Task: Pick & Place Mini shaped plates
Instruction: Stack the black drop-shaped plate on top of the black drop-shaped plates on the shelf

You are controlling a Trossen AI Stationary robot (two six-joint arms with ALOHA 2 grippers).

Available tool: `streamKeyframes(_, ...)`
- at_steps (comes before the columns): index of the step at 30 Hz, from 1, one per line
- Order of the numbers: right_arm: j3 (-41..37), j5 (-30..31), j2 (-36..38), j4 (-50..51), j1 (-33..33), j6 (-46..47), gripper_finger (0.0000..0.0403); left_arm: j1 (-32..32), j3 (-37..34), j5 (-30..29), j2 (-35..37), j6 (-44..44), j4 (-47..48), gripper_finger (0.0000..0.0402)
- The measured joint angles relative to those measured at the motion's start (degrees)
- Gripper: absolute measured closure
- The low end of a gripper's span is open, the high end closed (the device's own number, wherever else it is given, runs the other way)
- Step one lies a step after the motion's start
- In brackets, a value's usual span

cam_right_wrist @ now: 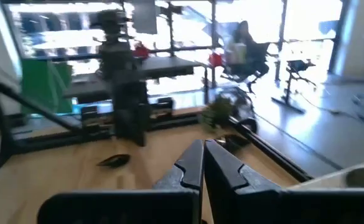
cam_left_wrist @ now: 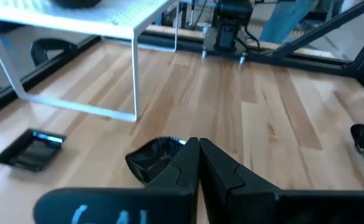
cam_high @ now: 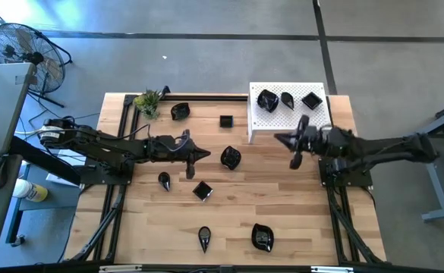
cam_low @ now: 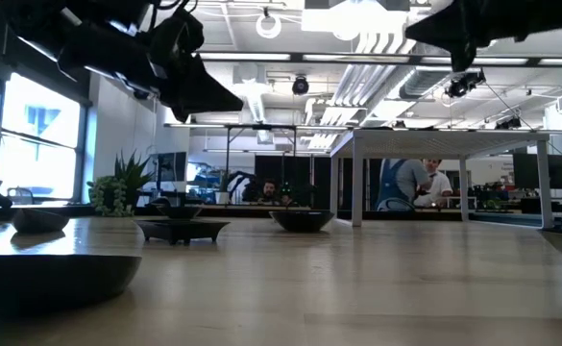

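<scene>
Left claw: the left claw (cam_high: 200,155) is closed and empty, up over the counter (cam_high: 282,212) near a round plate (cam_high: 230,158).
Right claw: the right claw (cam_high: 282,139) is closed and empty, beside the white platform (cam_high: 263,121).
Plates: three plates (cam_high: 288,99) sit on the platform, likely put there; others lie on the counter.

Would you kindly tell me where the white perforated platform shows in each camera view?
High view: white perforated platform at upper centre-right, three black plates on it.
Low view: raised table shape, right of centre.
Left wrist view: top left.
Right wrist view: cannot tell.
Shared landmark: green plant.
</scene>
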State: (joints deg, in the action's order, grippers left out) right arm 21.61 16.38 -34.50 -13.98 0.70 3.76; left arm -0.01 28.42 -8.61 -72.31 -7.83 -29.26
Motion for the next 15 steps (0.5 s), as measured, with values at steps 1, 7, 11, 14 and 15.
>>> streamKeyframes(1, -1.68, 0.02, -0.44, -2.94, 1.05, -0.75, 0.0402, 0.00, 0.00, -0.12, 0.00, -0.27, 0.51, 0.0399)
streamKeyframes(7, -8.93, 2.75, -1.88, -16.35, 5.11, -2.57, 0.0402, 0.00, 0.56, -0.12, 0.00, -2.83, 8.67, 0.0399)
streamKeyframes(11, -10.06, 2.75, -1.66, -18.34, 5.88, -4.25, 0.0401, 0.00, 3.95, 0.07, 0.00, -5.67, 20.30, 0.0398)
streamKeyframes(14, -10.19, 2.23, -1.82, -18.68, 5.84, -4.28, 0.0402, 0.00, 6.77, 1.90, 0.00, -7.82, 28.90, 0.0398)
streamKeyframes(15, -10.19, 2.10, -1.97, -18.73, 5.84, -4.37, 0.0402, 0.00, 7.55, 2.61, -0.20, -8.69, 31.08, 0.0398)
